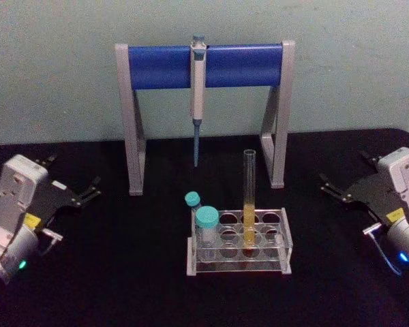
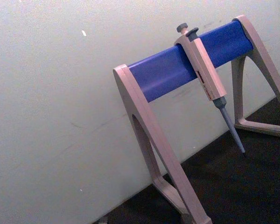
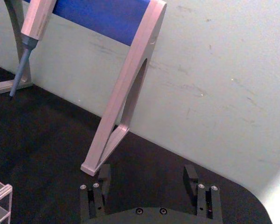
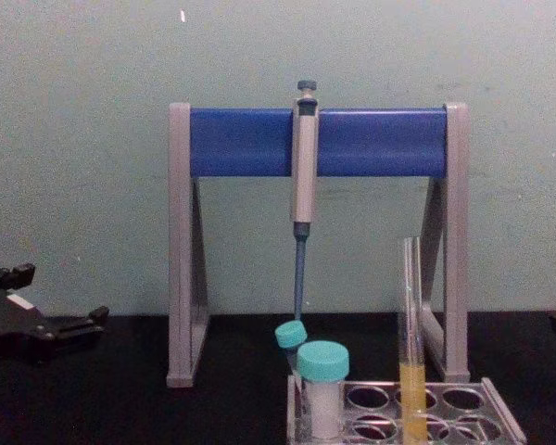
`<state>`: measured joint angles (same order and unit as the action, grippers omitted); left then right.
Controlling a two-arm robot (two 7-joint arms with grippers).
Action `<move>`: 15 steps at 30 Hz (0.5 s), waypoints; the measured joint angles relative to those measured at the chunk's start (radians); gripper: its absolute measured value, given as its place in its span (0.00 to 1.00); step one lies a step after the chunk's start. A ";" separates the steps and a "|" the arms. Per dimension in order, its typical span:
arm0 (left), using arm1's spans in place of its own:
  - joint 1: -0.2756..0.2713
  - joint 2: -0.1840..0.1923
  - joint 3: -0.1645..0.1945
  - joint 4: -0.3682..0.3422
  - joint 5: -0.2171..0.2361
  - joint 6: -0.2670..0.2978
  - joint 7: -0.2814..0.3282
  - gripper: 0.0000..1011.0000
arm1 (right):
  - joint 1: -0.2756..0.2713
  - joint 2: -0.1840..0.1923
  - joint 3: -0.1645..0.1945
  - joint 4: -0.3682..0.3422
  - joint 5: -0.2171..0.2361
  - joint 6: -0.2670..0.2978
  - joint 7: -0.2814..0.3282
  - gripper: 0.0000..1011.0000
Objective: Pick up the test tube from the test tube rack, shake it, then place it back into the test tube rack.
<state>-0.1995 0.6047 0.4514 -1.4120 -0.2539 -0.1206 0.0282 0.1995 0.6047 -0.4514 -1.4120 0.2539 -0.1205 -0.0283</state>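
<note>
The test tube [image 1: 249,197] stands upright in a middle hole of the test tube rack [image 1: 284,236], with yellow-orange liquid in its lower part. The chest view shows the test tube [image 4: 410,315] rising from the rack [image 4: 502,410] at the bottom right. My left gripper [image 1: 90,191] rests open over the table at the far left, well away from the rack and holding nothing. At the far right my right gripper [image 1: 329,187] is open too, with its two fingers spread in the right wrist view [image 3: 147,177] and nothing between them.
A tall grey stand with a blue bar [image 1: 204,66] stands behind the rack, and a pipette [image 1: 198,95] hangs from it. Two teal-capped vials [image 1: 206,221] sit in the rack's left holes. The black tabletop [image 1: 123,272] lies bare between each gripper and the rack.
</note>
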 joint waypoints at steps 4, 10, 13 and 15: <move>0.000 0.000 0.000 0.000 0.000 0.000 0.000 1.00 | 0.000 0.000 0.000 0.000 0.000 0.000 0.000 0.99; 0.000 0.000 0.000 0.000 0.000 0.000 0.000 1.00 | 0.000 0.000 0.000 0.000 0.000 0.000 0.000 0.99; 0.000 0.000 0.000 0.000 0.000 0.000 0.000 1.00 | 0.000 0.000 0.000 0.000 0.000 0.000 0.000 0.99; 0.000 0.000 0.000 0.000 0.000 0.000 0.000 1.00 | 0.000 0.000 0.000 0.000 0.000 0.000 0.000 0.99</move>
<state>-0.1995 0.6047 0.4514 -1.4120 -0.2539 -0.1206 0.0283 0.1995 0.6047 -0.4514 -1.4120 0.2538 -0.1205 -0.0283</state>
